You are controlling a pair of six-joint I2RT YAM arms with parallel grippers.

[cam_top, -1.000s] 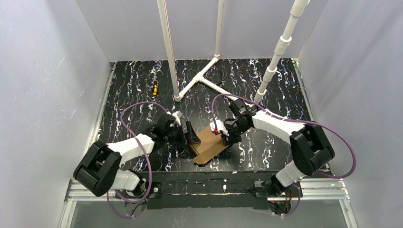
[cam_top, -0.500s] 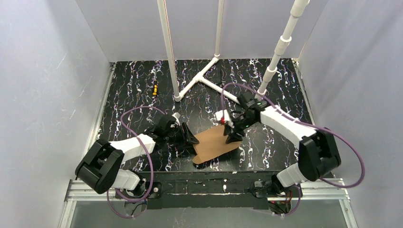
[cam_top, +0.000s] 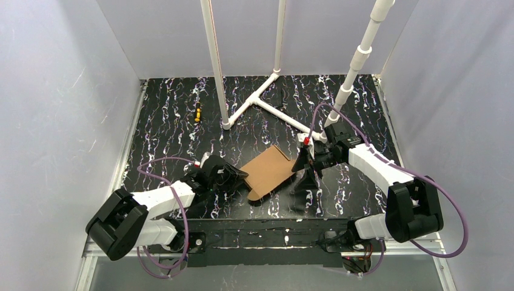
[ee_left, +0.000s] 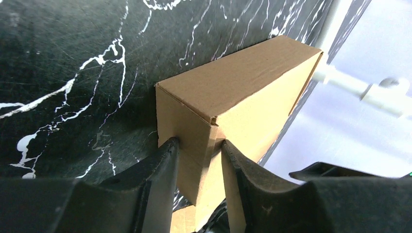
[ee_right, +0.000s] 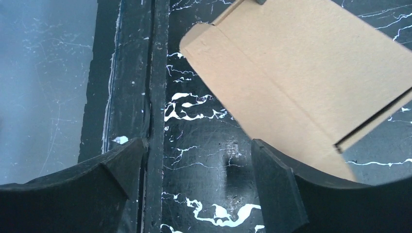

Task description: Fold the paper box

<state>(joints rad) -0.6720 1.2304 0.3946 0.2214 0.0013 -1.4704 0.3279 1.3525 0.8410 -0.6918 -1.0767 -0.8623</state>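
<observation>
1. Currently, the small, plain brown corrugated-cardboard paper box point(cam_top: 267, 173) is lying on the black marbled table point(cam_top: 170, 121), on the near side of the white plastic pipe frame point(cam_top: 260, 100), between that frame and the arm bases.
2. The left gripper point(ee_left: 199, 145) is working near-left of the pipe frame and still closing on one corner of the box, with a finger on each side of the cardboard.
3. The right gripper point(ee_right: 199, 150) is hovering near-right of the frame with its jaws spread wide and nothing between them. The box's rounded flap is lying just ahead of its fingers.
4. By the look of it, the box is handling light and stiff across its panels, giving way only at the scored creases. A hard pinch is likely risking crushed edges, and the smooth tabletop is probably letting the box slide.
5. A good hold is looking like a flap's free edge, close to a crease — the other arm bracing the body.
</observation>
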